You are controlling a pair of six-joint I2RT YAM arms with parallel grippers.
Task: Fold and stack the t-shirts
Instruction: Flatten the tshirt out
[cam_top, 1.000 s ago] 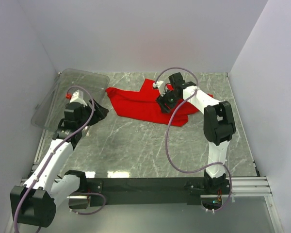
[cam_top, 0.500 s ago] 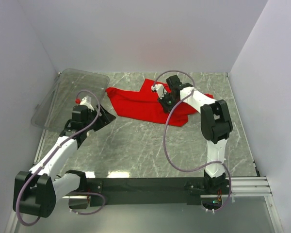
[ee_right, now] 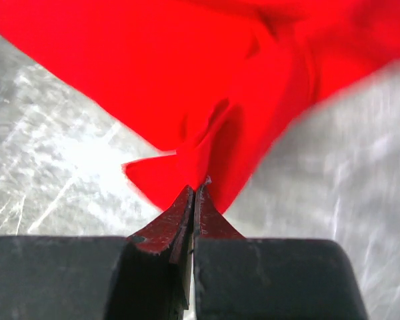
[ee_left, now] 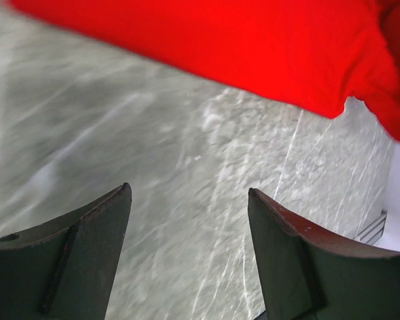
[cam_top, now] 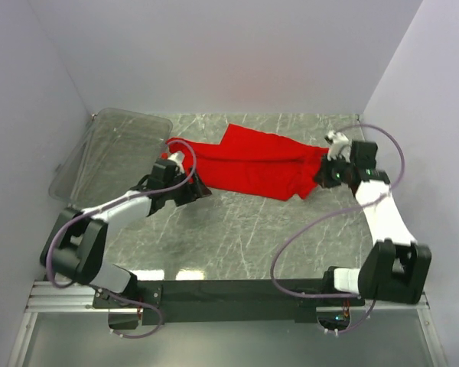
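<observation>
Top view: one shirt (cam_top: 252, 162) on table (cam_top: 237, 229) beside one bin (cam_top: 115, 153) — right gripper (cam_top: 321, 176) pinches shirt, left gripper (cam_top: 201, 191) spread.

text: we read none | labels and brands: we find none | numbers and signs: none legible to us in any view

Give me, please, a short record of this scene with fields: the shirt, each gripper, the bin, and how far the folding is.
t-shirt: red, loosely spread and creased across the far half of the table
right gripper: shut, pinching the t-shirt at its right end
left gripper: open, holds nothing, over bare table by the t-shirt's near left edge
bin: clear plastic, at the far left of the table
folding: not yet done
</observation>
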